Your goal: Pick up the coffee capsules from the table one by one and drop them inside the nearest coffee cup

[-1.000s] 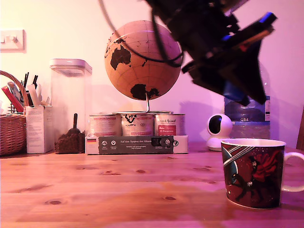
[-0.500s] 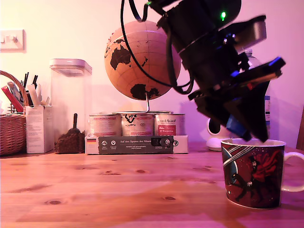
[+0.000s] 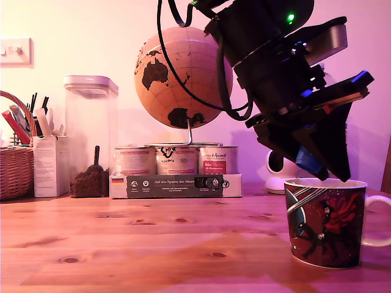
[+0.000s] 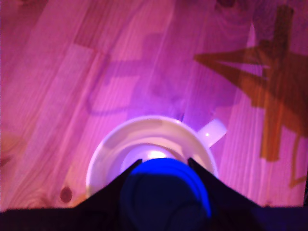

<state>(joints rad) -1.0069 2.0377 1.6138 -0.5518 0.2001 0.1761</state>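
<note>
End effector (image 3: 317, 165) clamped on a blue capsule (image 4: 163, 192), jaws tight against both sides of it in the wrist view. Arm angled down from the top of the exterior view, fingertips right at the rim of the coffee cup (image 3: 325, 223), which stands on the table (image 3: 153, 250) at the exterior view's right. Wrist view looks straight down: capsule sits over the cup's white interior (image 4: 144, 144), handle (image 4: 211, 132) sticking out to one side; cup bottom as far as visible looks bare, though the capsule hides part of it. Progress judgement: pick and carry of this capsule are done, only the release is left; opening the jaws here should let it fall inside, as it appears centred well within the rim. No other capsule visible on the wood in either view, so can't tell whether more remain out of shot. Background clutter in the exterior view, well apart from the cup: globe (image 3: 177, 76), row of tins (image 3: 176, 160), clear jar (image 3: 90, 134), basket (image 3: 15, 171), small white camera (image 3: 281, 165) behind the cup.
</note>
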